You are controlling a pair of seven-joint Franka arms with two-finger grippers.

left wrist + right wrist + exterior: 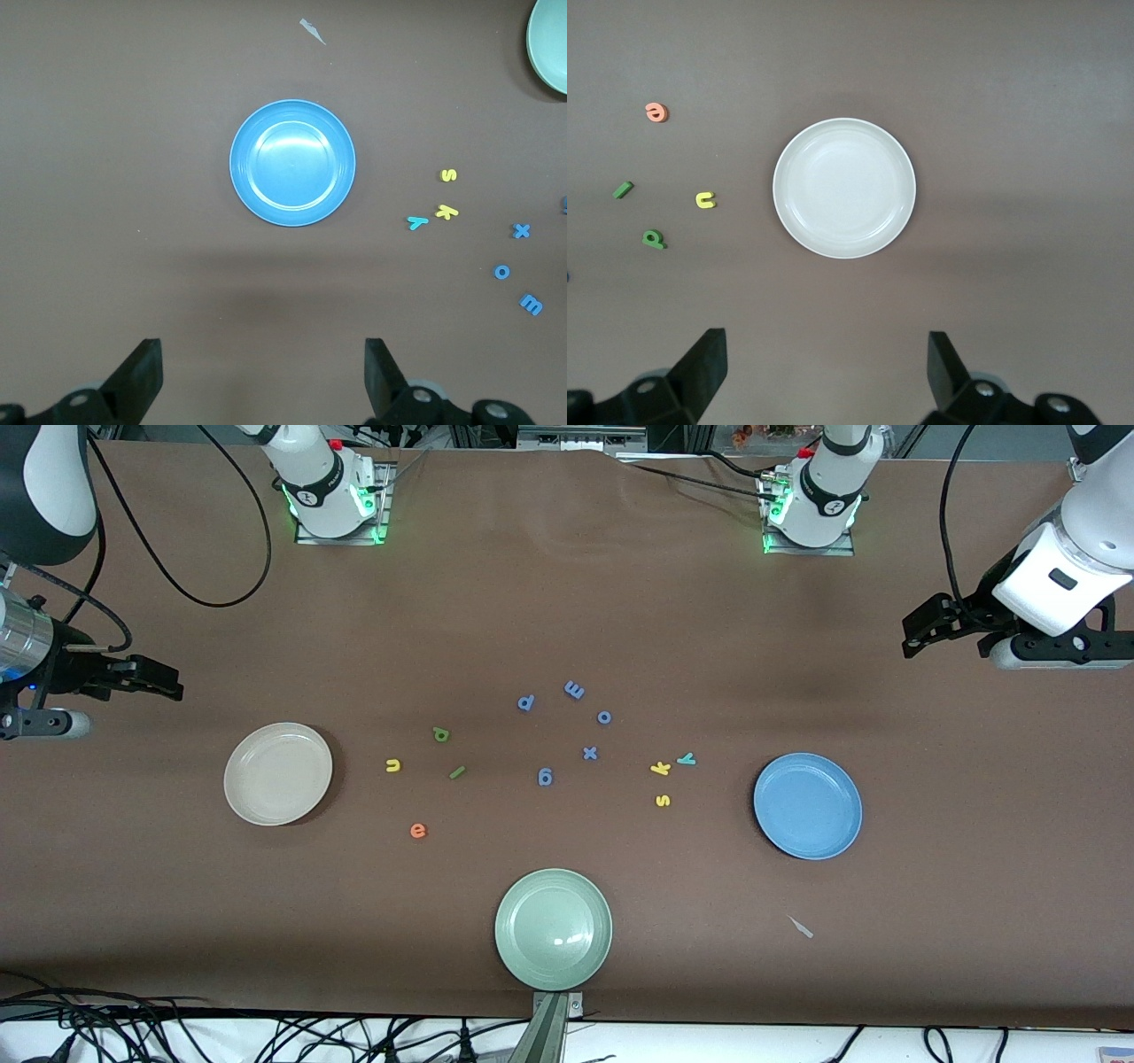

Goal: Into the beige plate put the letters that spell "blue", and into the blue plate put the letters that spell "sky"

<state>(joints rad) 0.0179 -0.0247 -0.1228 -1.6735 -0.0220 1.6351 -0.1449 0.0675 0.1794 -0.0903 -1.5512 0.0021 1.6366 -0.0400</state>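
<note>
Brown table (567, 602) holds loose letters; both claws, spread, seem partly cut off.

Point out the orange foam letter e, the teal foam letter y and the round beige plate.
orange foam letter e (418, 831), front view, its middle.
teal foam letter y (687, 759), front view, where its strokes meet.
round beige plate (266, 802), front view, bare inner floor near the rim.

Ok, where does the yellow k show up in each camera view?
Front view: yellow k, beside the teal y, between the blue-purple letters and the blue plate.
Left wrist view: yellow k, beside the blue plate.
Right wrist view: not in it.
Shared landmark: the blue plate.
</note>
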